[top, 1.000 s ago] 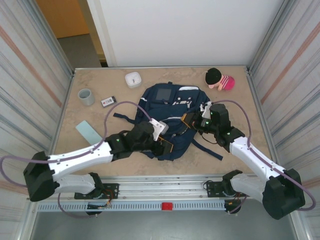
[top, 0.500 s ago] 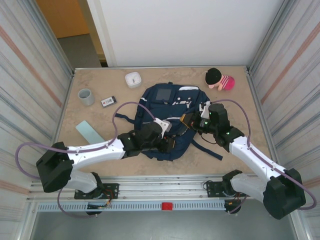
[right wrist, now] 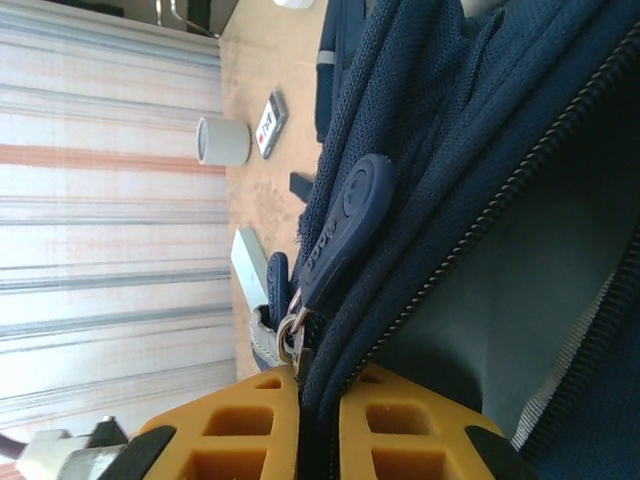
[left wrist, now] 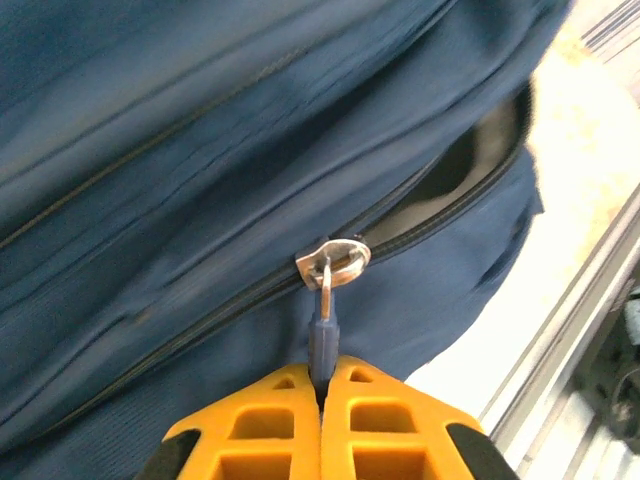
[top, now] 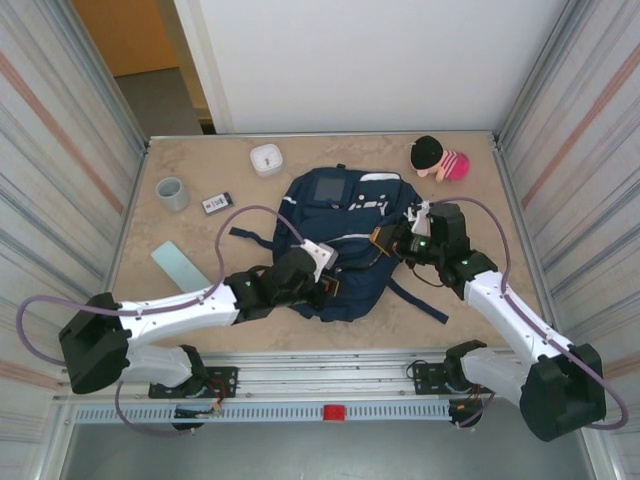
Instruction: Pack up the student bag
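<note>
On the middle of the beige, marble-patterned worktop [top: 500, 280] lies the student bag [top: 350, 215]: navy, flat, front pocket up, dark straps trailing out to its left and right. The left end effector [left wrist: 322, 378] is at the bag's near-left side with its orange fingers [left wrist: 275, 415] pressed together, pinching the blue zipper pull [left wrist: 323, 330] that hangs from a silver slider [left wrist: 335, 262]. To the right of the slider the zip gapes, dark inside. The right end effector [right wrist: 320, 385] is at the bag's right side, its fingers closed tight on the fabric edge of the bag's opening. A round-ended navy rubber tab [right wrist: 345, 225] sits just beyond them.

Well left of the bag is a grey cup [top: 172, 193], with a small dark card-like item [top: 216, 204] between cup and bag. A white square container [top: 266, 159] is behind the bag's left corner. A pale teal flat piece [top: 178, 265] lies left of the bag, nearer the arms. A plush doll [top: 440, 157], black hair and pink stripes, is behind the bag's right corner, apart from it.

Striped corrugated panels [top: 60, 180] close the worktop left and right, with a white panel [top: 370, 60] behind. An orange wall [top: 130, 35] and grey floor show past the back-left corner. A metal rail [top: 330, 380] runs along the near edge.
</note>
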You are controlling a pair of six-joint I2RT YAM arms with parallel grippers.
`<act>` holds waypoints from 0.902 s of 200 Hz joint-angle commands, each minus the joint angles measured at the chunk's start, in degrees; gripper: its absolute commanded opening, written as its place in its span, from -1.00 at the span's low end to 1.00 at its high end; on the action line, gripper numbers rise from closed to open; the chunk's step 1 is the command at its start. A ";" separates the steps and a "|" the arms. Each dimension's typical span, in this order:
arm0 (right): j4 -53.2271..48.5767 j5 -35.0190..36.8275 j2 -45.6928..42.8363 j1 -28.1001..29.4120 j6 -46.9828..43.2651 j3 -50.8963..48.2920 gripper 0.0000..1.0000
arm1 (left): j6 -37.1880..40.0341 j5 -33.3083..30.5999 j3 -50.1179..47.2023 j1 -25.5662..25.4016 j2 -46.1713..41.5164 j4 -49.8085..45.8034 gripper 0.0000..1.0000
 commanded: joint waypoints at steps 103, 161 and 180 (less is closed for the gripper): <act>14.44 19.75 -4.06 19.41 12.07 -6.16 0.21 | 7.11 9.47 1.89 0.26 0.73 8.58 -1.00; 1.75 11.23 -8.05 9.76 1.79 -3.19 -0.64 | 6.76 1.92 -1.09 2.51 -3.29 0.70 -1.00; -3.24 2.33 -10.09 1.82 -1.75 -1.74 -0.64 | 7.56 1.89 -3.57 4.07 -5.20 0.79 -1.00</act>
